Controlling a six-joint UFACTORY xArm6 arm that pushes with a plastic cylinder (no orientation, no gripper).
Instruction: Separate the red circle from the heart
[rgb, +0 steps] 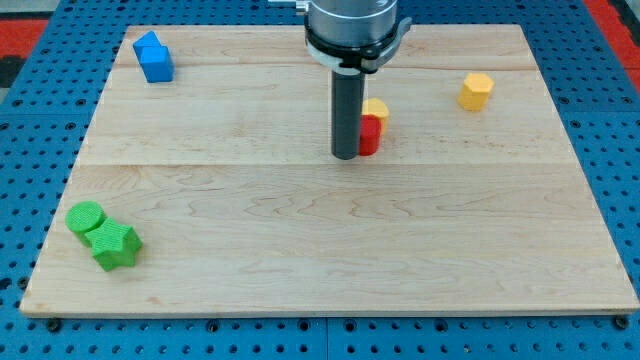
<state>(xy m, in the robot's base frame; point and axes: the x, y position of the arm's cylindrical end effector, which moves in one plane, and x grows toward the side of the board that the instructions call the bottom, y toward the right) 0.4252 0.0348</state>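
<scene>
The red circle (370, 135) sits near the middle top of the wooden board (330, 240), partly hidden behind my rod. A yellow heart (377, 108) lies just above it, touching it. My tip (346, 156) rests on the board right against the red circle's left side.
A yellow hexagon block (476, 91) lies at the view's upper right. Blue blocks (154, 58) sit at the upper left corner. A green circle (86, 217) and a green star (114, 245) lie at the lower left. The board ends in a blue pegboard (30, 150).
</scene>
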